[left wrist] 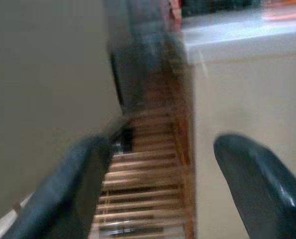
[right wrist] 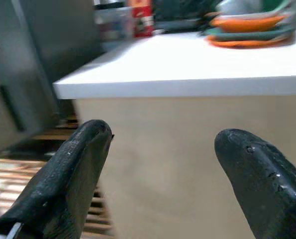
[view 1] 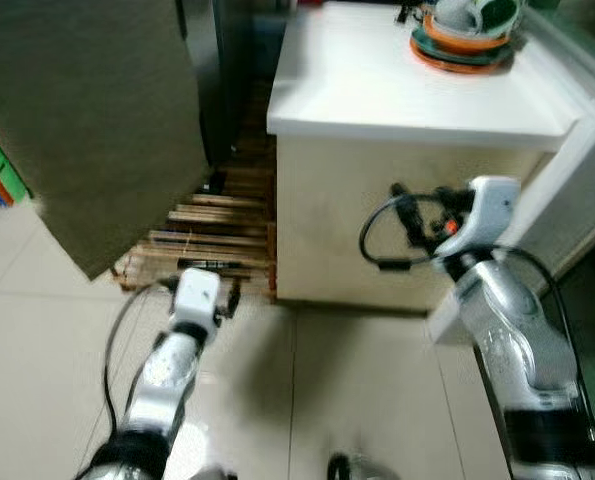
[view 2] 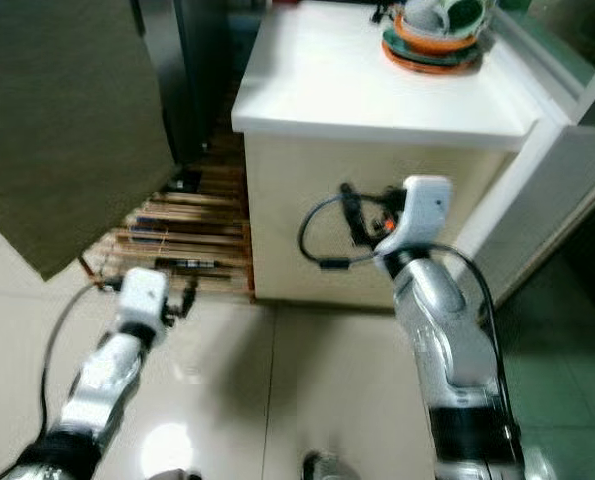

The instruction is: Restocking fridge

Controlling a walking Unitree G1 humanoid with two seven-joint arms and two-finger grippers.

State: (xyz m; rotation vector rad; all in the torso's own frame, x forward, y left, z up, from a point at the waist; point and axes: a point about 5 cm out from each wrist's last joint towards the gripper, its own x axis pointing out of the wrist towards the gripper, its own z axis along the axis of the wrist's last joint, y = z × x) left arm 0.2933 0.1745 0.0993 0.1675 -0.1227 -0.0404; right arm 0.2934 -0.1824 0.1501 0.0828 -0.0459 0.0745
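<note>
The fridge's grey door (view 1: 87,120) hangs open at the left, with the dark fridge body (view 1: 212,70) behind it. My left arm (view 1: 177,350) reaches low toward the wooden slats (view 1: 207,235) on the floor beside the fridge. In its wrist view, my left gripper (left wrist: 160,149) is open and holds nothing. My right arm (view 1: 507,320) is raised in front of the white counter's cream side (view 1: 377,220). My right gripper (right wrist: 162,134) is open and empty, just below the counter top (right wrist: 197,64). A red carton (right wrist: 142,17) and a clear container (right wrist: 110,25) stand at the counter's far end.
Stacked orange and green plates (view 1: 467,40) with a bowl on top sit at the counter's far right. A white frame (view 1: 567,190) slants down at the right. Pale floor tiles (view 1: 357,390) lie between my arms.
</note>
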